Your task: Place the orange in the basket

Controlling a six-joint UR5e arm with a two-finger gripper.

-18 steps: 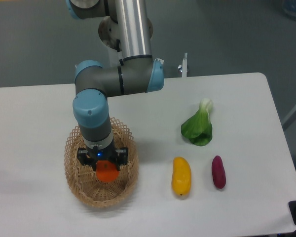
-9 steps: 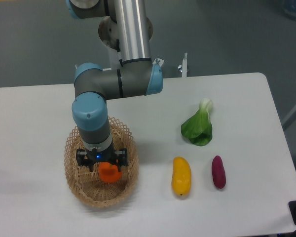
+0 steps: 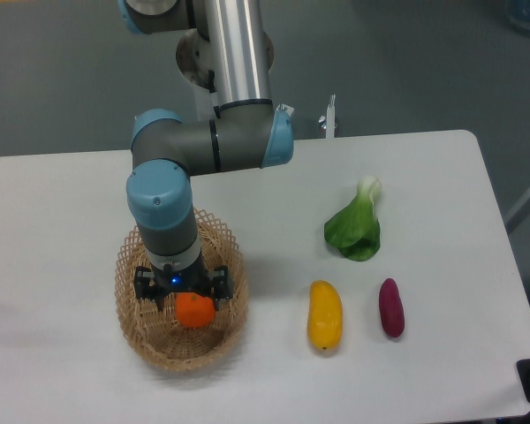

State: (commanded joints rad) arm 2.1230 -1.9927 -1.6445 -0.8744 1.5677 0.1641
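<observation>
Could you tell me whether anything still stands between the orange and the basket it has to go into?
Nothing visible does. The orange is already inside the basket, under the gripper; whether it rests on the floor cannot be told.

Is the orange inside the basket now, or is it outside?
Inside. The orange sits within the woven rim of the basket, directly below the gripper. Whether it rests on the bottom, cannot tell.

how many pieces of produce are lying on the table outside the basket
3: a bok choy right of centre, a yellow mango-like fruit below it, and a purple sweet potato just right of that. The orange is inside the basket, under the gripper; more could be hidden beneath the arm.
</observation>
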